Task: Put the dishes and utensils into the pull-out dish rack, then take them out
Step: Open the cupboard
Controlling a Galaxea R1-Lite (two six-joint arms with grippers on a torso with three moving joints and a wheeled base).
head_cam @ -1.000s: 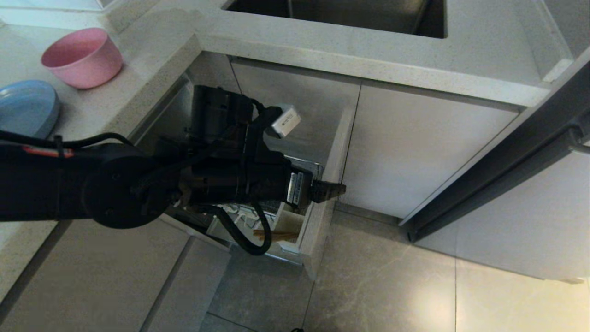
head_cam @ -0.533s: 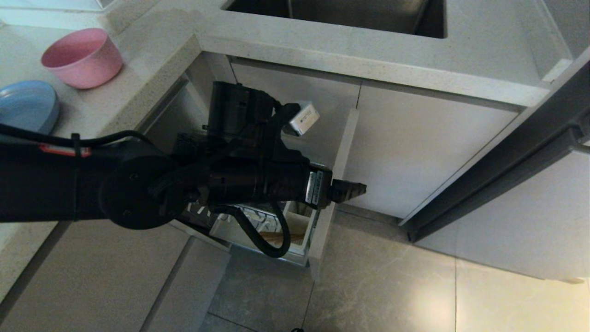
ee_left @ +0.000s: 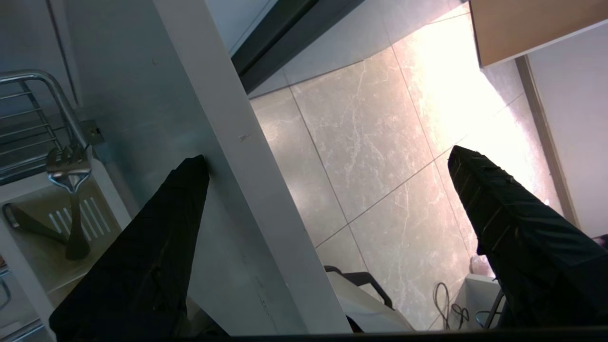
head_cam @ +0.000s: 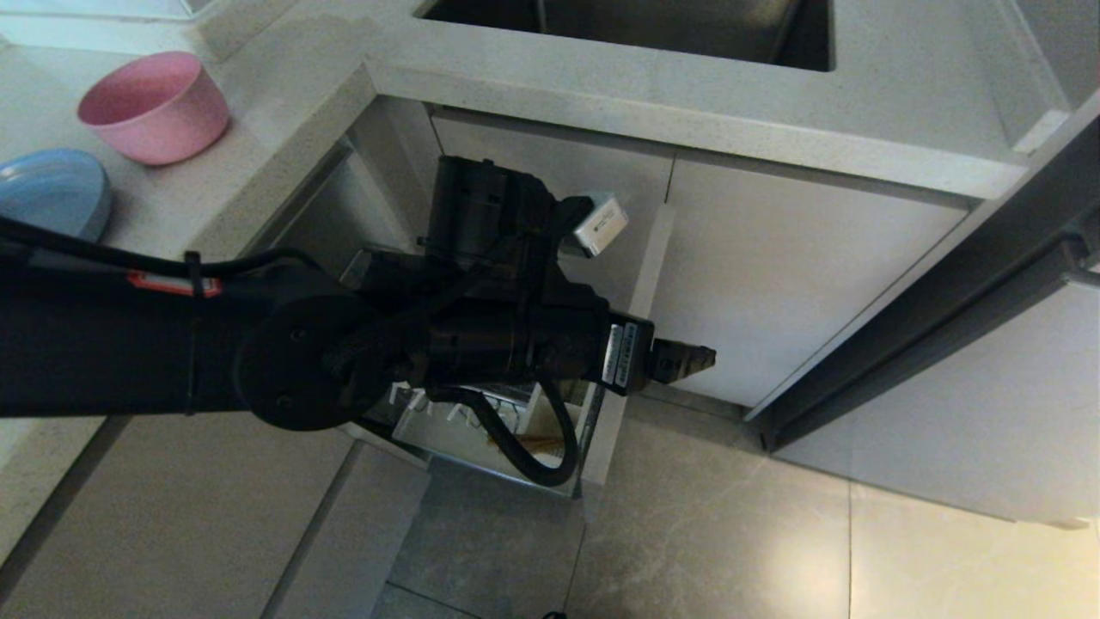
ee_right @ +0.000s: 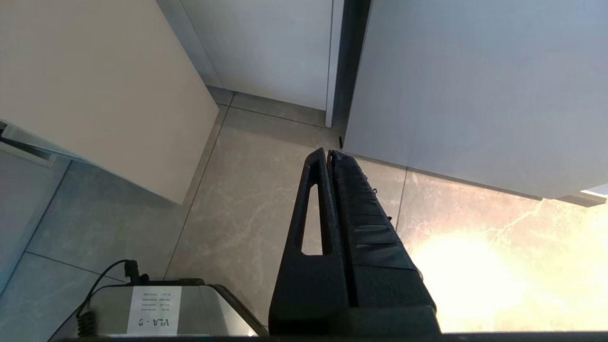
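The pull-out dish rack stands partly out of the corner cabinet, its flat front panel (head_cam: 632,318) edge-on. My left gripper (head_cam: 687,365) is open and straddles that panel's (ee_left: 228,142) edge. One fingertip (ee_left: 197,166) rests against the panel's inner face, the other hangs over the floor. Inside the rack are chrome wires (ee_left: 38,78) and a white caddy (ee_left: 42,247) with a metal fork (ee_left: 70,166). Light-brown chopsticks (head_cam: 540,444) show in the caddy below my arm. The pink bowl (head_cam: 153,105) and blue plate (head_cam: 47,193) sit on the counter at the far left. My right gripper (ee_right: 330,154) is shut and empty, parked over the floor.
A sink (head_cam: 636,26) is set in the countertop above. Plain cabinet doors (head_cam: 799,275) run to the right of the rack, and a dark open door edge (head_cam: 928,318) slants across on the right. Tiled floor (head_cam: 730,533) lies below. White pegs (head_cam: 412,400) show under my arm.
My left arm has moved to the right, and the rack's front panel has slid right with it, so more of the rack shows. The bowl and plate have not moved.
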